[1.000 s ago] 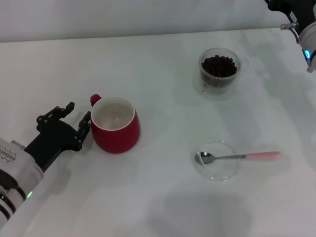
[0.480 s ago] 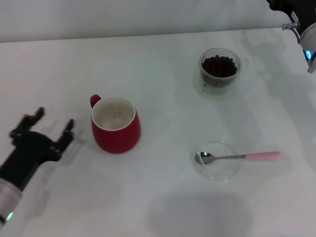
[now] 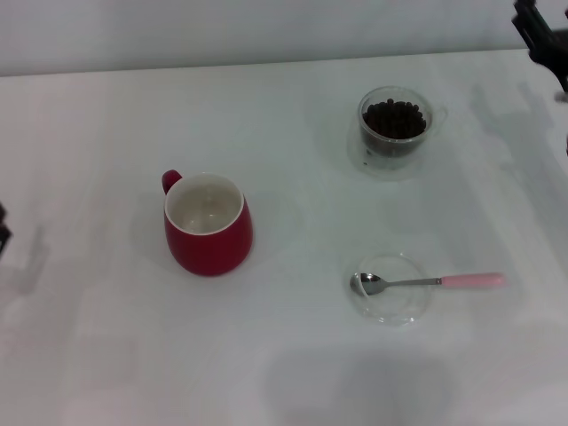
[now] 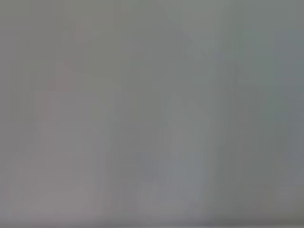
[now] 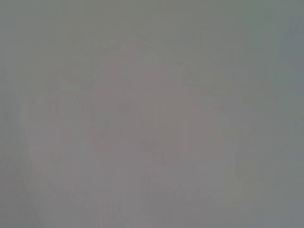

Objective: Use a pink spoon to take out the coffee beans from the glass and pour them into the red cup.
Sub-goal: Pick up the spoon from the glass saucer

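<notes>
The red cup (image 3: pixel 207 226) stands upright at centre left in the head view, its white inside bare. At the back right, the glass (image 3: pixel 393 142) holds a heap of dark coffee beans (image 3: pixel 392 118). Toward the front right, the pink spoon (image 3: pixel 426 282) lies with its metal bowl in a flat clear dish (image 3: pixel 390 302) and its pink handle pointing right over the rim. Only a dark sliver of my left gripper (image 3: pixel 3 235) shows at the left edge, far from the cup. My right gripper (image 3: pixel 540 27) is a dark shape in the top right corner, right of the glass. Both wrist views show only plain grey.
Everything stands on a white table (image 3: pixel 293 355) whose far edge meets a pale wall. Open tabletop lies between the cup, the glass and the dish.
My left arm has drawn back from beside the red cup to the left edge, almost out of sight. The right arm has shifted right. Cup, glass and spoon are unmoved.
</notes>
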